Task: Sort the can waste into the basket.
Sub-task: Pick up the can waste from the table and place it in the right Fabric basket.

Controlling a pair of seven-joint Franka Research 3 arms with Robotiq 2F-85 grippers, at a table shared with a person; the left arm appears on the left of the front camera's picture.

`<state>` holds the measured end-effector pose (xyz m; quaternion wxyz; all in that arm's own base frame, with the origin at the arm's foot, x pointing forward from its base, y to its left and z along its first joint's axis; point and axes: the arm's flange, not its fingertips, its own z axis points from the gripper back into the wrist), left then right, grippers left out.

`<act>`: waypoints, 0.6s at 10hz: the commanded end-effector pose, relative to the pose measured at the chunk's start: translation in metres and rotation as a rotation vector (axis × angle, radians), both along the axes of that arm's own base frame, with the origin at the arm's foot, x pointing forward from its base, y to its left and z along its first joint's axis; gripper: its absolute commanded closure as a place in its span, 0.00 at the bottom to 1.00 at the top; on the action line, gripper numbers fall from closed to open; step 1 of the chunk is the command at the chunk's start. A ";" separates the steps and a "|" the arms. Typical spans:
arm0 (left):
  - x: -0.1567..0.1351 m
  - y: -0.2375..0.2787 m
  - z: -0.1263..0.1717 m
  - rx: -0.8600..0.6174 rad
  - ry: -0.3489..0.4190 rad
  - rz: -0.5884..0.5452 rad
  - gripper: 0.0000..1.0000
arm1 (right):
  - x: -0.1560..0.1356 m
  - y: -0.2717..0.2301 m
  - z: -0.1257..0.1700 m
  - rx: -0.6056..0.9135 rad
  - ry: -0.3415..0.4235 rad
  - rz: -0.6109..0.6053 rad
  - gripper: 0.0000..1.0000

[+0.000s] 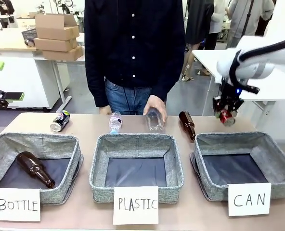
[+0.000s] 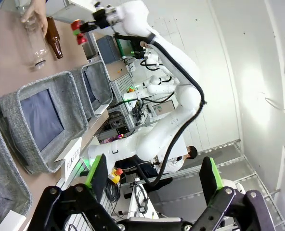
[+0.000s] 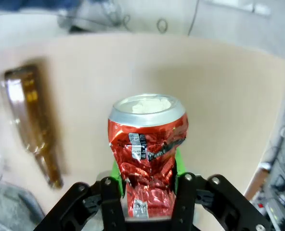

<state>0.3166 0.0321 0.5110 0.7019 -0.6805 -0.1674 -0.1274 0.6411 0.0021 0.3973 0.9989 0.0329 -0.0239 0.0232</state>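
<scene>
Your right gripper (image 3: 145,169) is clamped on the red can (image 3: 147,144). Its green pads (image 3: 114,169) press the dented middle of the can from both sides, and the silver end of the can points toward the wrist camera. In the front view that gripper (image 1: 226,113) hangs from the arm at the right, with the red can (image 1: 226,117) held in the air beyond the far rim of the CAN basket (image 1: 243,137), not over its dark lining. A brown bottle (image 1: 187,124) lies on the table (image 1: 84,126) just left of the held can. In the right wrist view the same bottle (image 3: 34,120) lies off to the picture's left.

The CAN basket sits at the right of the row, and its white card (image 1: 249,199) leans on the near wall. The PLASTIC basket (image 1: 137,140) is in the middle and the BOTTLE basket (image 1: 36,139) is at the left, with another brown bottle (image 1: 35,168) lying inside it.

The black can (image 1: 60,121) lies on its side on the table behind the BOTTLE basket, well apart from the CAN basket. Two clear bottles lie behind the PLASTIC basket. One has a blue label (image 1: 115,121), and the other (image 1: 154,121) is under the person's hand (image 1: 156,104).

Your left gripper (image 2: 152,173) has its fingers spread wide with nothing between them, off to the table's left side.
</scene>
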 end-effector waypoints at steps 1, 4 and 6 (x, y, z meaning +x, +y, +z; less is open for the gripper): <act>0.001 -0.002 0.001 -0.021 -0.025 -0.001 0.00 | -0.097 0.010 0.092 0.052 -0.016 0.066 1.00; 0.001 -0.002 0.001 -0.021 -0.025 -0.001 0.00 | -0.198 0.004 0.139 0.106 0.272 0.422 1.00; 0.001 -0.002 0.001 -0.021 -0.025 -0.001 0.00 | -0.237 0.017 0.128 0.036 0.258 0.658 1.00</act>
